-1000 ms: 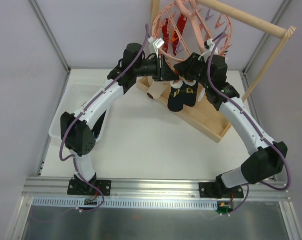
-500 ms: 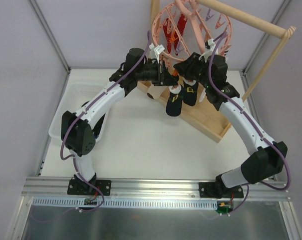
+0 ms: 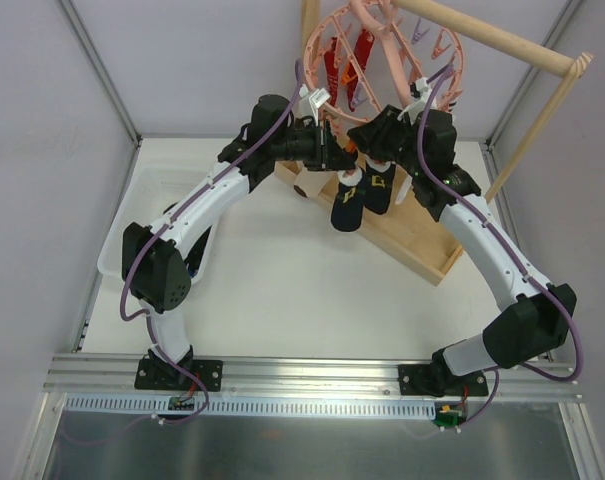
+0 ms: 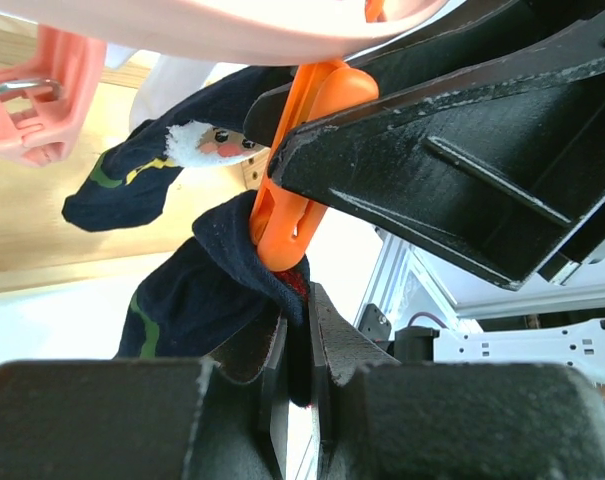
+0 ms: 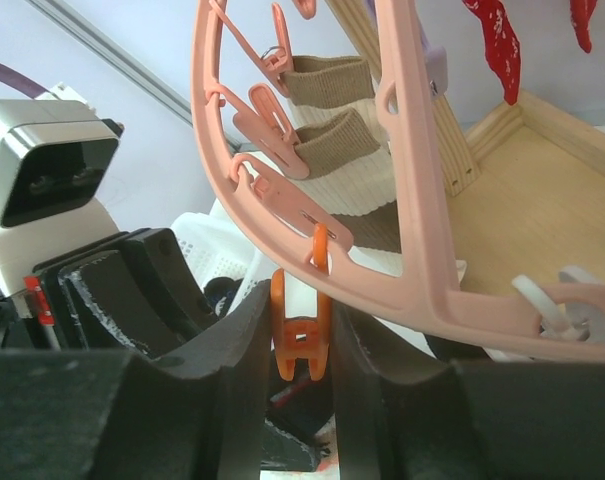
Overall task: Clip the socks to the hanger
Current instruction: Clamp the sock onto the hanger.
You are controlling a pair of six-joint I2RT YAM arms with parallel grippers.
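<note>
Socks (image 3: pixel 349 208) beneath hanger (image 3: pixel 382 55), above stand tray (image 3: pixel 422 235)

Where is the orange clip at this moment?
In the right wrist view the orange clip hangs under the pink hanger, between the jaws of the right gripper; in the left wrist view a dark sock touches its lower end.

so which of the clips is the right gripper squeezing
The orange clip, pinched by the right gripper just below the hanger ring; the pink clips higher along the ring are untouched.

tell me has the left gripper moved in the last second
Yes. The left gripper has dropped slightly in the top view, nearer the wooden tray.
</note>
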